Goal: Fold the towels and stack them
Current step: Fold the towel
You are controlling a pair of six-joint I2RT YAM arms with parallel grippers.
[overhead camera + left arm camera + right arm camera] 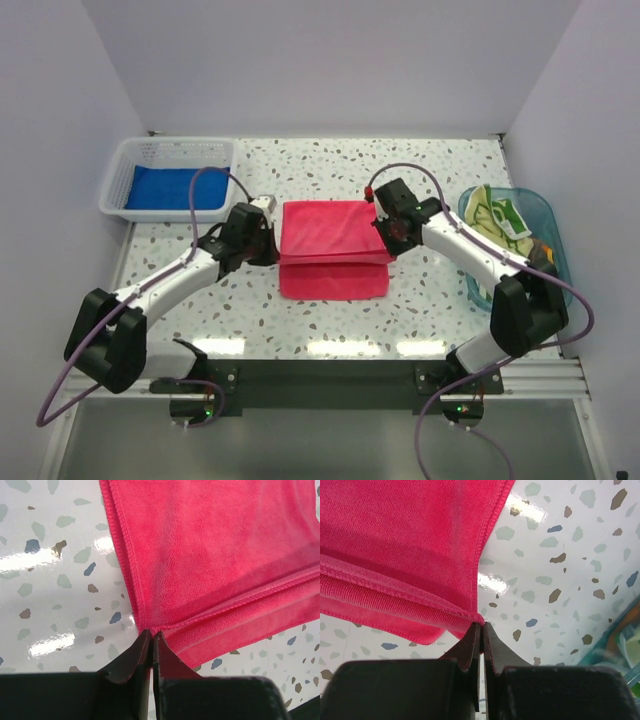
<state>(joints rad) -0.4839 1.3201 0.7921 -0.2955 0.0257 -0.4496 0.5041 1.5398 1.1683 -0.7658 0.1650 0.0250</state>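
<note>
Pinching one pink towel (333, 250), left gripper (151, 634), right gripper (482, 625); one blue towel (165, 187) apart.

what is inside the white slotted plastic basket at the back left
A plain blue towel lies flat inside the white slotted plastic basket, covering most of its floor. Whatever might lie under the towel is hidden by it.

From above, the fingertips of the left hand (272, 243) and right hand (385, 235) are hidden under their own housings at the side edges of the pink towel (335, 250). Both wrist views cut that towel off at the frame edges. The right arm (470, 250) covers part of the tub (541, 214) and of the green patterned towel (497, 215). In the right wrist view the tub is only a blurred corner sliver.
</note>
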